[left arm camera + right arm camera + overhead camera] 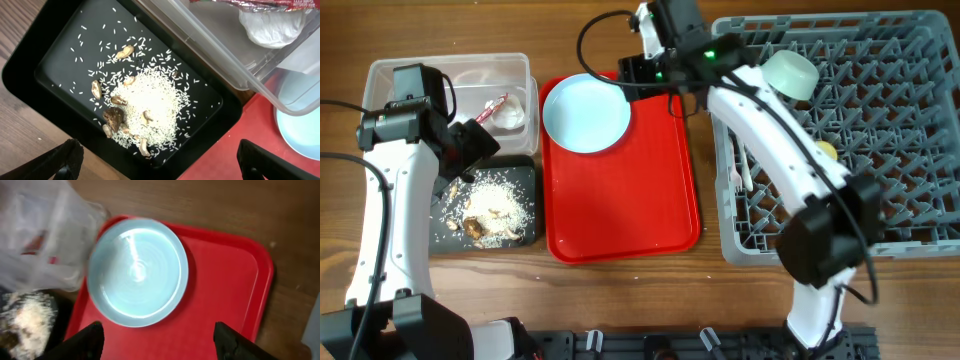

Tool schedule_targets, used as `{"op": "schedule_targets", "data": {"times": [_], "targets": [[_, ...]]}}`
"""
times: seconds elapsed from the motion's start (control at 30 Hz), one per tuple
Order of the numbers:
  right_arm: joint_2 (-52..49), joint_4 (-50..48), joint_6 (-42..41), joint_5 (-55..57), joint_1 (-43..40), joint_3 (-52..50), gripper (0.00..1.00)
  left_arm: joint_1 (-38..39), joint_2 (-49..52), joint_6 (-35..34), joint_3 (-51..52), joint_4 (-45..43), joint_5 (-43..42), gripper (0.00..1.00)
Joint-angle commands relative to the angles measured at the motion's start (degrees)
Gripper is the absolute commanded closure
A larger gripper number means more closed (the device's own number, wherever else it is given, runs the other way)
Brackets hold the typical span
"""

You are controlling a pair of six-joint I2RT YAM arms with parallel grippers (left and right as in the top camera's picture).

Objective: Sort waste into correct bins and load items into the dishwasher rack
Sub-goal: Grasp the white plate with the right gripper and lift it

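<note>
1. The waste looks sorted. The red-and-white wrapper (496,104) lies in the clear tub (470,68) at the counter's (620,300) 10 o'clock. The food scraps and rice (150,105) are heaped in the black tray (55,60) at 8 o'clock.
2. The dishwasher rack (920,120) at 3 o'clock is partly loaded. It holds the pale green bowl (790,75) near its 11 o'clock corner and the yellow cup (826,151) towards its 9 o'clock side. White cutlery (742,178) stands along that edge, but I cannot tell spoon from fork.
3. Left to load is the light blue plate (585,112), lying flat at the 11 o'clock corner of the red tray (650,190). The light blue bowl is not visible in any view.
4. The right jaws hang partly open and empty, beside the plate's 1 o'clock rim.
5. The left jaws are spread wide and empty, over the black tray's 12 o'clock edge.
6. The plate is probably next, and its low rim, flat on the tray, may be awkward to pinch.
</note>
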State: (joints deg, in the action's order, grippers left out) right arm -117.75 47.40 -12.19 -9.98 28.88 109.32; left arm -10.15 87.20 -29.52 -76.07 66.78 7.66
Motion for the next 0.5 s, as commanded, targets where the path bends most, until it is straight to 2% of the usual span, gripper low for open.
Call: {"op": "schedule_targets", "data": {"times": [0.0, 0.13, 0.2, 0.3, 0.4, 0.47], "targets": [[-9.3, -0.7, -3.3, 1.0, 0.8, 0.3, 0.28, -0.2, -0.9, -1.0, -0.1, 0.0, 0.3, 0.00], [-15.2, -3.6, -6.4, 1.8, 3.0, 0.2, 0.29, -0.2, -0.9, -1.0, -0.1, 0.1, 0.3, 0.00], [-16.9, -3.4, -10.6, 3.6, 3.5, 0.2, 0.29, -0.2, -0.9, -1.0, -0.1, 0.1, 0.3, 0.00], [-18.6, -2.0, -15.7, 4.6, 3.6, 0.1, 0.40, -0.2, -0.9, -1.0, -0.1, 0.1, 0.3, 0.00], [-19.0, -0.9, -16.5, 4.8, 3.6, -0.2, 0.48, -0.2, -0.9, -1.0, -0.1, 0.0, 0.3, 0.00], [-19.0, 2.1, -19.4, 8.5, 3.6, -0.2, 0.59, -0.2, -0.9, -1.0, -0.1, 0.1, 0.3, 0.00]]}}
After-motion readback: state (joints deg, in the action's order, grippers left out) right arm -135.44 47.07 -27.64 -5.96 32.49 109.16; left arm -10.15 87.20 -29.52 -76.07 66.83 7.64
